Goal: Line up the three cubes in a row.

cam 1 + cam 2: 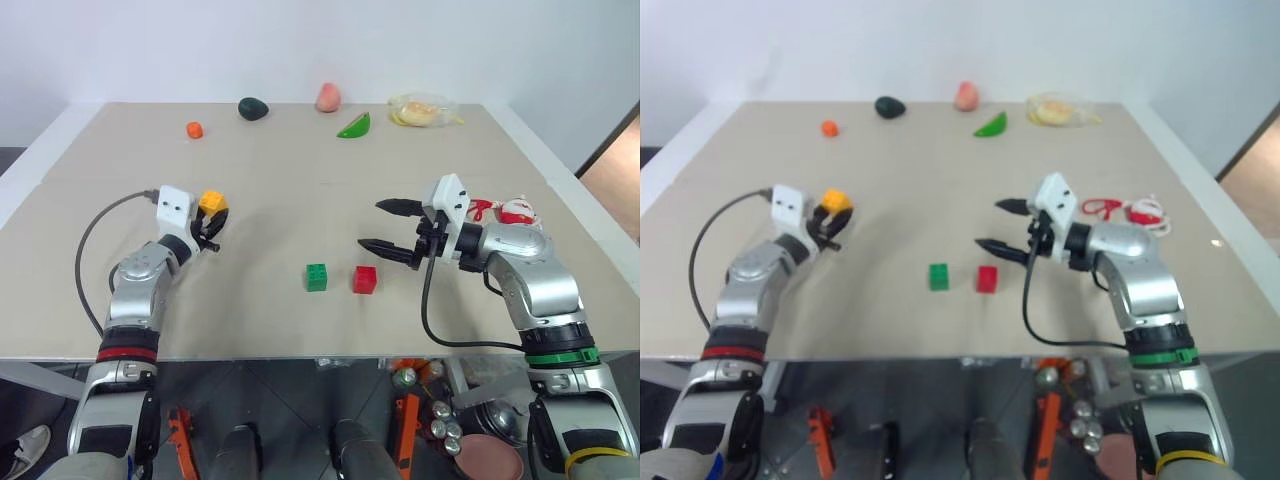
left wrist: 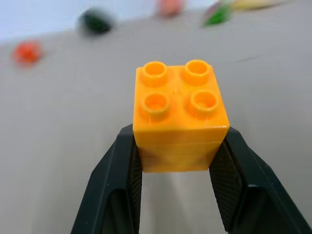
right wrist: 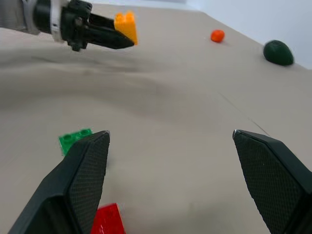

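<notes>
My left gripper [image 1: 212,214] is shut on the yellow cube [image 1: 212,202] and holds it studs-up, a little above the table on the left. The left wrist view shows the yellow cube [image 2: 178,117] clamped between the two black fingers [image 2: 122,180]. The green cube [image 1: 316,277] and the red cube [image 1: 365,279] sit side by side on the table near the front middle, a small gap between them. My right gripper [image 1: 371,225] hovers open just right of the red cube, pointing left, with nothing between its fingers. In the right wrist view the green cube [image 3: 73,140] and red cube [image 3: 108,219] lie below its left finger.
Along the far edge lie a small orange fruit [image 1: 194,129], a dark green object [image 1: 253,108], a pink fruit [image 1: 328,97], a green wedge [image 1: 353,126] and a clear bag [image 1: 425,109]. A red-and-white toy with a red cord [image 1: 515,211] sits behind my right wrist.
</notes>
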You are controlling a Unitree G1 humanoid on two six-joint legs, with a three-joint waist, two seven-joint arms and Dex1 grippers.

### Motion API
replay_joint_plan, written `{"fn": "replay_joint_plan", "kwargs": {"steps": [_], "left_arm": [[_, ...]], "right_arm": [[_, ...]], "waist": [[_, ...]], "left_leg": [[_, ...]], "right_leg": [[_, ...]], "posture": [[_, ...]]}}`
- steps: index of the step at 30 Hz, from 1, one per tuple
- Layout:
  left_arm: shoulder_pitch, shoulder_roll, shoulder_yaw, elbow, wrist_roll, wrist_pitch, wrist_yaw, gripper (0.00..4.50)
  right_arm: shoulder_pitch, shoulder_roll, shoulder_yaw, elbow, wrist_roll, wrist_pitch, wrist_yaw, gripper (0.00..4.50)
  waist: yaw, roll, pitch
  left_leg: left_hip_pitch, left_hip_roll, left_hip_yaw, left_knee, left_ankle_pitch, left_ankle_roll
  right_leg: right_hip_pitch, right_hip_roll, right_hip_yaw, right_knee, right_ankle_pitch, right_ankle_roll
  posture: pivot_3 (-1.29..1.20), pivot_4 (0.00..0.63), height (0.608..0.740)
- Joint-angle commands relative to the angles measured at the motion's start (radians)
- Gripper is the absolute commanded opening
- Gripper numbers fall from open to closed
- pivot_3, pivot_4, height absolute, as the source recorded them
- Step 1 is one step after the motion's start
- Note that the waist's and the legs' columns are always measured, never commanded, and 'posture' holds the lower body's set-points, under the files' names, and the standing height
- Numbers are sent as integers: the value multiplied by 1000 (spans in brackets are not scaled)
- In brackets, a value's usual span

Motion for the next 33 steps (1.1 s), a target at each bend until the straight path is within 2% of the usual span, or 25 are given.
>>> {"fn": "replay_joint_plan", "kwargs": {"steps": [1,6,11,20,33], "left_arm": [[-35,36,-26,72,-70,-103,-294,1346],[-72,89,-69,207,-109,-151,-674,1346],[-119,104,-124,348,-58,-258,-859,1346],[-196,71,-171,511,6,-375,-907,1346],[-239,59,-167,620,73,-449,-875,1346]], "right_arm": [[12,-18,-49,-60,26,12,-14,4179],[58,-33,-74,-123,37,42,-40,4179],[102,-59,-102,-178,62,79,-56,4179],[183,-76,-125,-273,96,131,-85,4179],[188,-86,-136,-299,110,154,-107,4179]], "waist": [[-3,0,0],[-7,0,0],[-5,0,0],[-4,0,0],[-5,-1,0]], "left_leg": [[0,0,0,-1,0,0],[0,0,0,-2,0,0],[-1,0,0,-1,0,0],[-1,0,0,0,0,1],[-1,1,0,0,0,1]], "right_leg": [[0,0,0,0,0,0],[-1,0,0,0,-1,0],[-1,0,0,0,-1,-1],[-1,0,0,0,-1,-1],[-1,0,0,0,-1,-1]], "posture": [[0,150,740],[0,150,740],[0,150,740],[0,150,740],[0,150,740]]}}
